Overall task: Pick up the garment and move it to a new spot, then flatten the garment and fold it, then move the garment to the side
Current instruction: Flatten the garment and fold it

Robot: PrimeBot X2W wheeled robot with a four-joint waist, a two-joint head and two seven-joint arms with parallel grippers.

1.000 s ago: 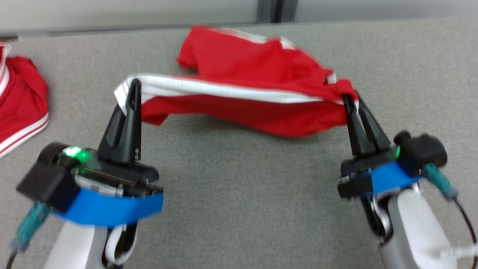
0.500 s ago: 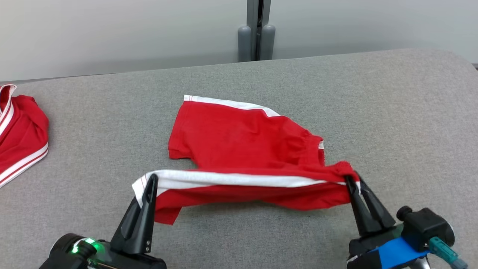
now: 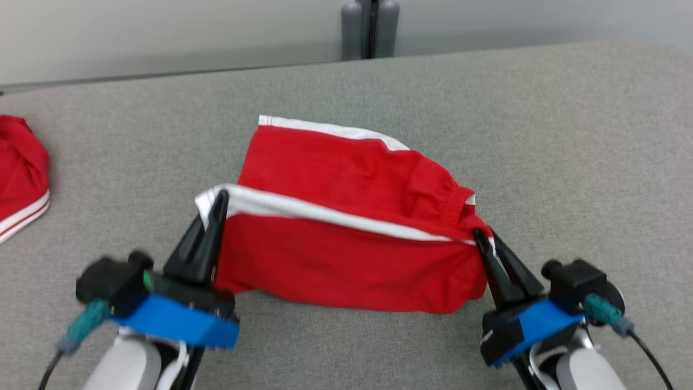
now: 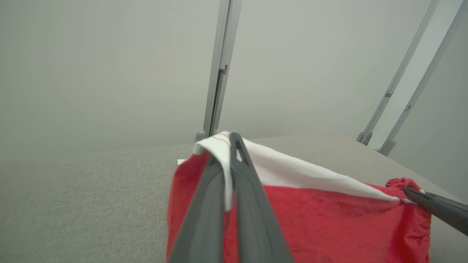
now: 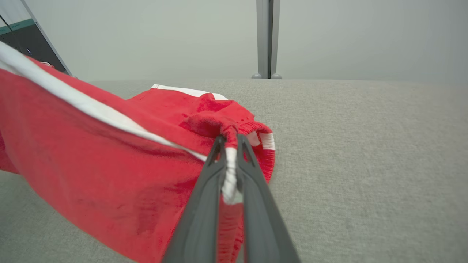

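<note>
The garment (image 3: 346, 260) is a pair of red shorts with white side stripes, held up over the grey table between both grippers. My left gripper (image 3: 219, 200) is shut on the white-striped hem corner (image 4: 223, 153). My right gripper (image 3: 484, 238) is shut on the bunched waistband end (image 5: 228, 146). The near layer hangs down from the stretched white stripe, its lower edge close to the table. The far leg (image 3: 325, 157) lies flat on the cloth behind. In the left wrist view the right gripper's fingers (image 4: 435, 208) show at the right edge.
A second red garment with white stripes (image 3: 19, 179) lies at the table's left edge. The grey fabric table (image 3: 568, 135) ends at a far edge before a pale wall with a grey post (image 3: 371, 27).
Both grippers have lowered the stretched edge, and the near layer now hangs as a broad red panel instead of a narrow band. The head camera has shifted across the frames.
</note>
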